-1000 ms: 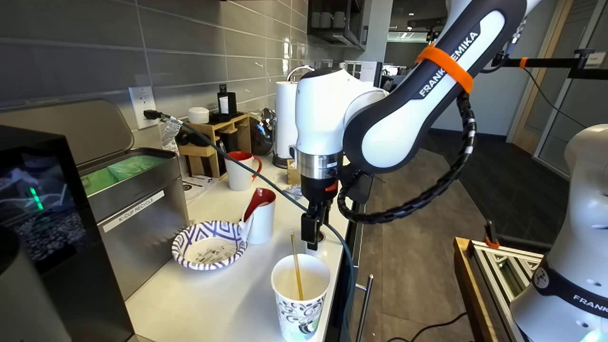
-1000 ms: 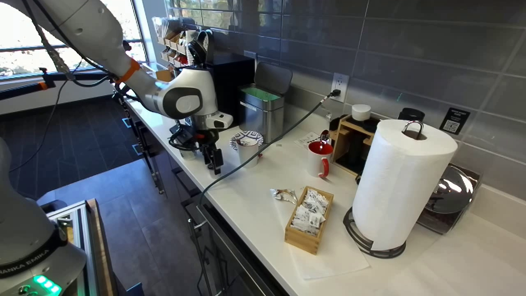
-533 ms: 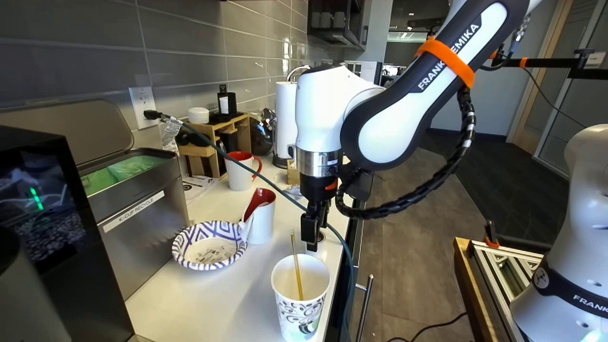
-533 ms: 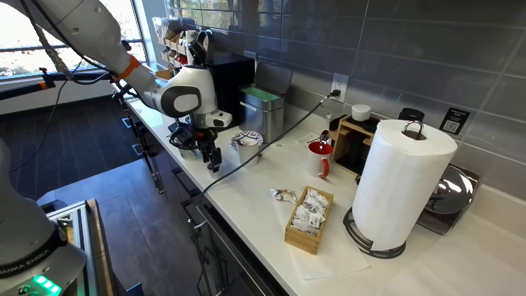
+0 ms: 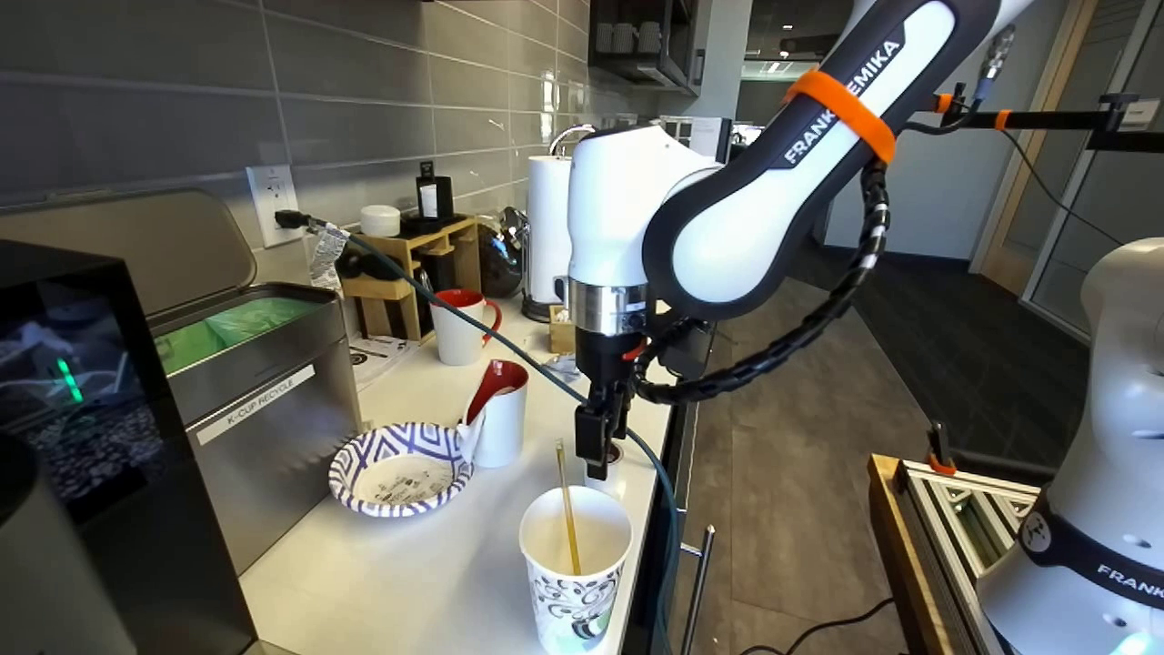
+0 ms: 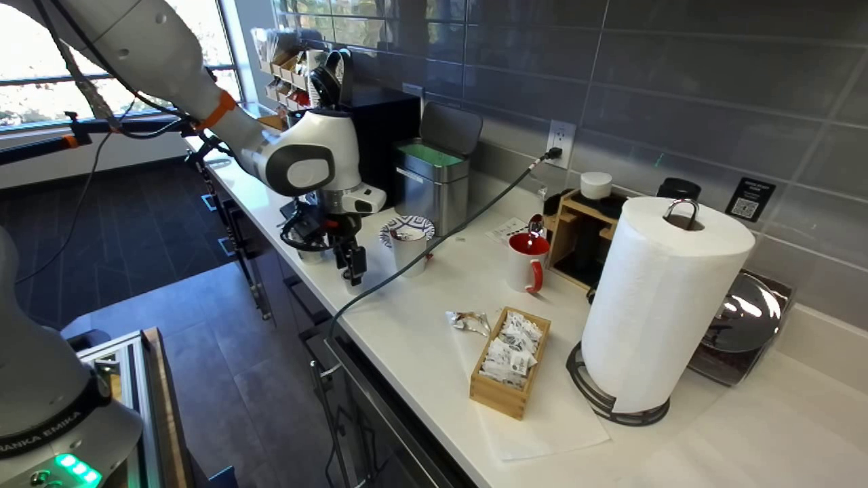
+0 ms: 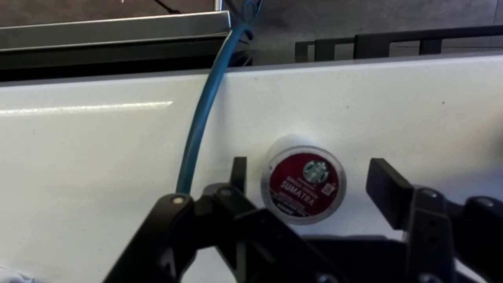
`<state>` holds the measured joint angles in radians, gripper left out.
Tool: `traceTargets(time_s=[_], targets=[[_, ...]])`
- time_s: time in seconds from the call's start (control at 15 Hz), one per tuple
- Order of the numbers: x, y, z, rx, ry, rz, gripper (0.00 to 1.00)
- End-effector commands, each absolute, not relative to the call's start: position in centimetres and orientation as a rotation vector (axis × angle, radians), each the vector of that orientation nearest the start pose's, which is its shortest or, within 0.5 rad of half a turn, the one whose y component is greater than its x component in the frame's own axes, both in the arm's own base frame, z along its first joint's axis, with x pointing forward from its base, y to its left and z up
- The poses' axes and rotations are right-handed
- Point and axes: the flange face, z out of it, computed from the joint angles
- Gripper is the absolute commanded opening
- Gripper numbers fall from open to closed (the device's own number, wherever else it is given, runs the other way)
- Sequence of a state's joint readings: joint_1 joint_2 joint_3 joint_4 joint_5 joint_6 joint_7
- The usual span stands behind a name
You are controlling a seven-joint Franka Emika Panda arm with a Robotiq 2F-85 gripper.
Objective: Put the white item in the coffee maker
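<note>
The white item is a small white coffee pod with a dark red lid (image 7: pixel 303 184), standing upright on the white counter near its front edge. It is partly hidden behind the fingers in an exterior view (image 5: pixel 616 459) and shows small in an exterior view (image 6: pixel 352 289). My gripper (image 7: pixel 309 181) is open, pointing down just above the pod. In the wrist view one finger is on each side of the pod, with a gap to both; the left finger is closer. The coffee maker (image 5: pixel 150 382), a large black box with a lit screen, also stands behind the arm (image 6: pixel 386 135).
A paper cup with a stirrer (image 5: pixel 575 591) stands near the gripper. A white-and-red mug (image 5: pixel 502 428), a patterned paper bowl (image 5: pixel 400 487) and an open steel bin (image 5: pixel 273 400) are nearby. A blue-grey cable (image 7: pixel 200 118) crosses the counter beside the gripper.
The forearm and elbow have shifted slightly leftward and up in an exterior view. The fingertips have hardly moved, and more of the pod shows beside them. The pod has not moved.
</note>
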<state>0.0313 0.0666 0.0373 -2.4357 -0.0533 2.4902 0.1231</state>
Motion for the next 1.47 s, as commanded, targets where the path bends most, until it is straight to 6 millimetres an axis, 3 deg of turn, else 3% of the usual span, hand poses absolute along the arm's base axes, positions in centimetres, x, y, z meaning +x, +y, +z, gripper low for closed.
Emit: traceTargets(time_s=[0.0,0.33,0.8,1.2,1.4], targets=[[48.7,3.1,27.3,-3.153,0.032,0.027,0.73],[48.9,3.2,27.2,-3.154,0.04,0.018,0.63],[48.4,3.4,28.1,-3.165,0.041,-0.006,0.29],[45.6,5.1,31.7,-3.205,-0.144,-0.069,0.29],[43.7,6.3,35.2,-3.232,-0.322,-0.197,0.29]])
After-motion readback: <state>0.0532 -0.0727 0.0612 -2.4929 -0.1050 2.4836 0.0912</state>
